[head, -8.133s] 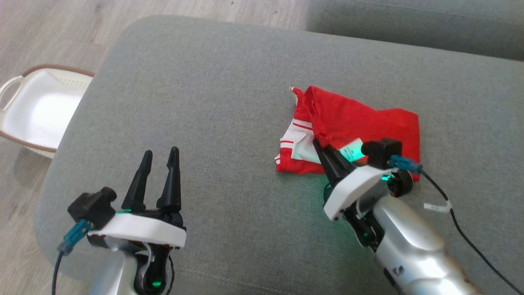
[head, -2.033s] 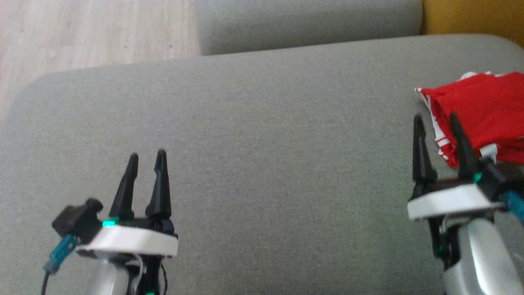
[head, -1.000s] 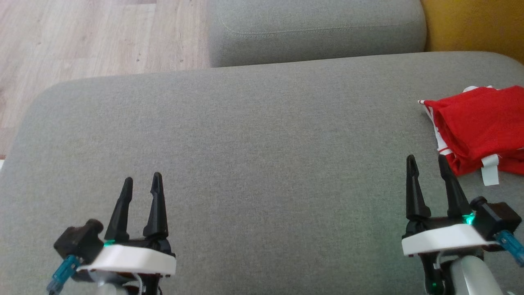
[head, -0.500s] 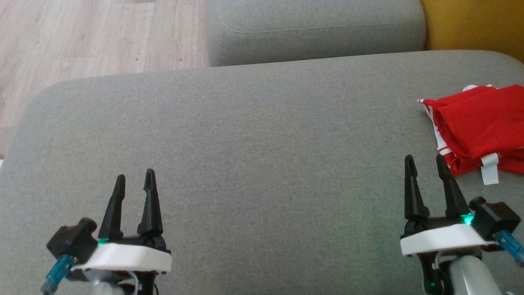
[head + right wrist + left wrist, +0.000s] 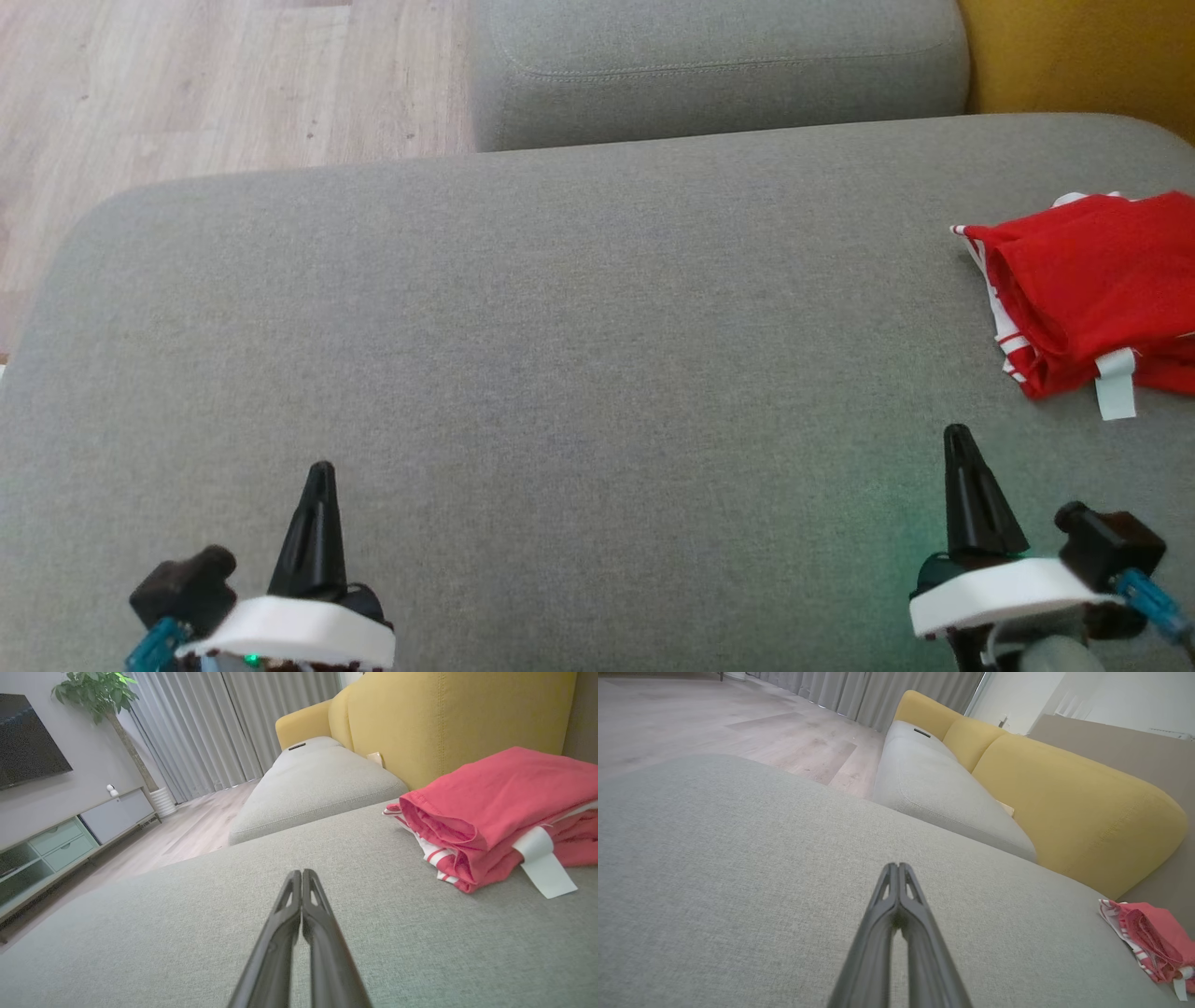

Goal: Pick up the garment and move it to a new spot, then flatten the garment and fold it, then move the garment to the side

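The garment (image 5: 1092, 289) is red with white striped trim and a white tag, folded into a small stack at the right edge of the grey cushion (image 5: 579, 355). It shows in the right wrist view (image 5: 495, 807) to the upper right of my fingers, and small at the far right of the left wrist view (image 5: 1153, 940). My right gripper (image 5: 960, 443) stands shut and empty, low and left of the garment, apart from it. At the lower left my left gripper (image 5: 320, 476) is shut too, with nothing held. Both pairs of fingers press together in the wrist views (image 5: 896, 870) (image 5: 301, 877).
A second grey cushion (image 5: 719, 65) lies beyond the first, with a yellow sofa back (image 5: 1083, 56) at the far right. Wooden floor (image 5: 187, 84) lies to the left. The right wrist view has a TV cabinet (image 5: 70, 835), a potted plant (image 5: 98, 700) and curtains (image 5: 224, 728).
Both grippers have shut; half a second ago their fingers stood apart. Both have also drawn back toward the bottom of the head view. The garment has not moved.
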Tool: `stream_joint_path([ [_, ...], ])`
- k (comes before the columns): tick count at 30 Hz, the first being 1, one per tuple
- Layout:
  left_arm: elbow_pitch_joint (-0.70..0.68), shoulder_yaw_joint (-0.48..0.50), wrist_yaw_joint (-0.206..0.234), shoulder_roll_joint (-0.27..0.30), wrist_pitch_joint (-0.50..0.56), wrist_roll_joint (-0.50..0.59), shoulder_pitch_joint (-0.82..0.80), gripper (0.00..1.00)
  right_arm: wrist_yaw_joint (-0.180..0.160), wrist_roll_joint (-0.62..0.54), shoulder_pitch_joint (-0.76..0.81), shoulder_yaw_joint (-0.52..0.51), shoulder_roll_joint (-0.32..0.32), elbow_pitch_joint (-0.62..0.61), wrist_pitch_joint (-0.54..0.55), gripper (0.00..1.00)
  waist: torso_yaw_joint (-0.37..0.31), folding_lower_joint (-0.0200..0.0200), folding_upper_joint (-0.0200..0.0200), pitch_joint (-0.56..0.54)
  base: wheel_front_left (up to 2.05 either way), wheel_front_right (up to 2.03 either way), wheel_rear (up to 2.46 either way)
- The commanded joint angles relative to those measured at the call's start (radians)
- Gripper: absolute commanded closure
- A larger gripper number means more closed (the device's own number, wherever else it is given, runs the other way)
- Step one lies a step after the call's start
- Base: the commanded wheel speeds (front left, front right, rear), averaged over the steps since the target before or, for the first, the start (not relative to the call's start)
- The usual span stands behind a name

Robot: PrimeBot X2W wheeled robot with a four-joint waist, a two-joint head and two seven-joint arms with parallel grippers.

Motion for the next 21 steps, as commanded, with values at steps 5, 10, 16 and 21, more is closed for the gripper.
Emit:
stream_joint_path([
  [5,-0.027,0.012,-0.008,0.006,0.015,-0.063,-0.049,1.0,0.0,0.073,-0.046,-0.005,-0.006,-0.035,0.016,1.0,-0.001,0.0,0.0,0.0,0.0,0.0,0.0],
  [10,-0.02,0.018,-0.014,0.008,0.028,-0.113,-0.057,1.0,0.0,0.129,-0.051,-0.008,-0.008,-0.035,0.028,1.0,-0.002,0.0,0.0,0.0,0.0,0.0,0.0],
  [16,-0.012,0.026,-0.02,0.011,0.043,-0.173,-0.067,1.0,0.0,0.196,-0.055,-0.013,-0.01,-0.036,0.043,1.0,-0.003,0.0,0.0,0.0,0.0,0.0,0.0],
  [21,-0.006,0.033,-0.025,0.013,0.056,-0.223,-0.075,1.0,0.0,0.251,-0.059,-0.017,-0.011,-0.037,0.056,1.0,-0.004,0.0,0.0,0.0,0.0,0.0,0.0],
])
